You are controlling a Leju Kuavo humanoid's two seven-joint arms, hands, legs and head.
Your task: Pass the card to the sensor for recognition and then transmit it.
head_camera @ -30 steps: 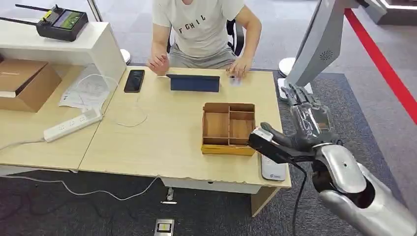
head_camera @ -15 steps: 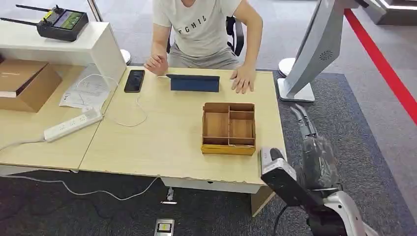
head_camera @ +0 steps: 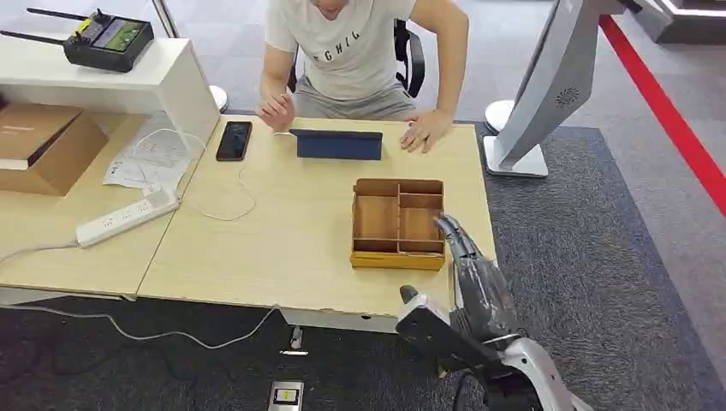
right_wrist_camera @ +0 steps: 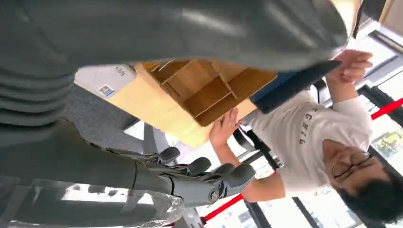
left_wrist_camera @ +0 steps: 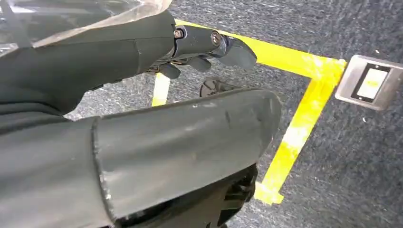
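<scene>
Lighting: even, bright indoor light is falling softly; window glare is washing out the right wrist view; close hands are blurring.

the sensor (right_wrist_camera: 107, 80) is a flat, pale grey-white pad with a small square code label and a line of print on its face. it lies flat at the corner of the light wooden table (right_wrist_camera: 142, 102), just beside the wooden divided tray (right_wrist_camera: 209, 88).
</scene>
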